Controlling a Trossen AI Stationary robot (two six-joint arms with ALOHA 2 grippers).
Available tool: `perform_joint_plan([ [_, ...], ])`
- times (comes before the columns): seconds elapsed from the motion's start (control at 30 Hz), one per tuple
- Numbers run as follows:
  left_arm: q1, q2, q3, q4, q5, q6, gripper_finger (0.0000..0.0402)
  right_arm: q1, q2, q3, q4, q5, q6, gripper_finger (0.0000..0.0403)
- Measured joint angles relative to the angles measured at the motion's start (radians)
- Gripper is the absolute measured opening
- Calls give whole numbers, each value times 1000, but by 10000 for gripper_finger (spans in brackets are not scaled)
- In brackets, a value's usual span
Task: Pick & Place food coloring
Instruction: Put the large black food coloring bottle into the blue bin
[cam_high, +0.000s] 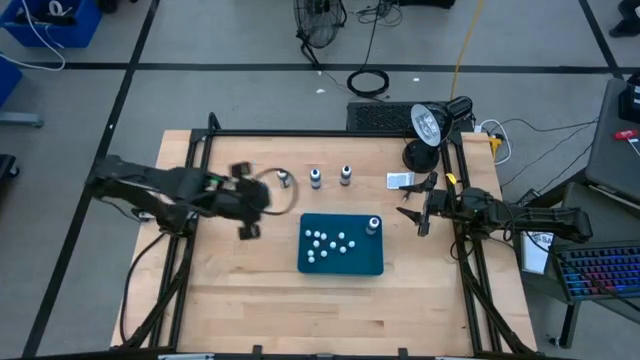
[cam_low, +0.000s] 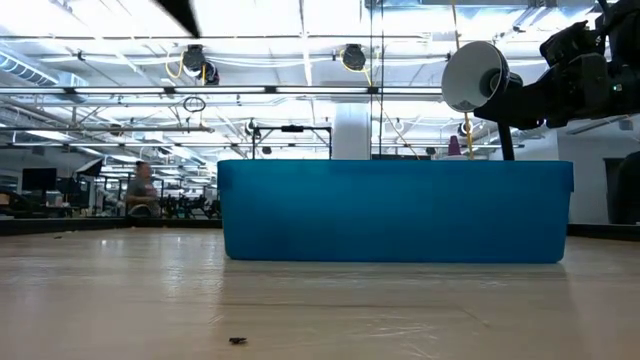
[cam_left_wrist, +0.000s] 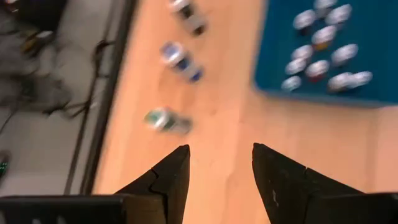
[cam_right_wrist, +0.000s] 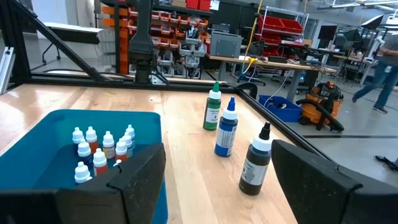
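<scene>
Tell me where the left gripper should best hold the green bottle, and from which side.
Grip the green bottle around its round body, below the narrow tip. It stands upright with the blue bottle close beside it, so probably bring the open left gripper from its free side. The right gripper waits near the tray.

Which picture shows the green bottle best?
The right wrist view: the green bottle stands upright and sharp on the table beside the blue bottle. The high view shows it as a tiny dot; the left wrist view shows it blurred; the low view hides it.
</scene>
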Motion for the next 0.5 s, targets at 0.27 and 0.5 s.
perform_joint_plan([
  [0.27, 2, -343, -494, 144, -196, -211, 175, 0, 0, 0, 0, 0, 0, 279],
  [0.5, 2, -522, -945, 856, -212, -24, 175, 0, 0, 0, 0, 0, 0, 279],
])
